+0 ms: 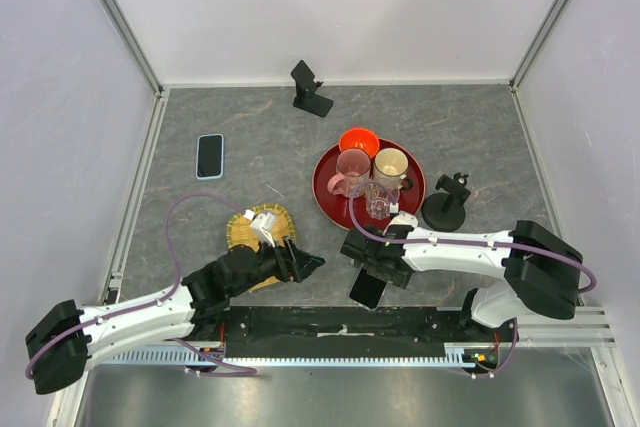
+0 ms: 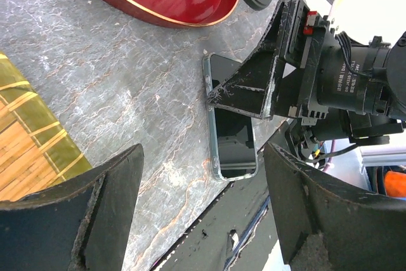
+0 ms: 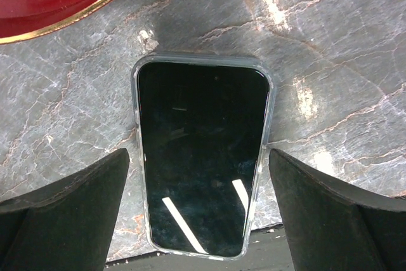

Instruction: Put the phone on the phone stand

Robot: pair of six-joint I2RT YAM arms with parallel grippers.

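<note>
We see a dark phone (image 3: 202,150) in a clear case lying flat, screen up, at the near edge of the grey table (image 1: 480,127), just in front of the red tray (image 1: 320,192). Its long axis runs near to far, with the far end tipped slightly right. One short end points at the tray and the other reaches the table's edge. The right gripper (image 1: 372,269) hovers over it, fingers spread wide along its two long sides, not clamped. The left gripper (image 2: 203,157), also spread apart and holding nothing, is raised beside a bamboo mat (image 1: 240,232), facing the phone. The black phone stand (image 1: 311,90) is well apart, at the far edge.
</note>
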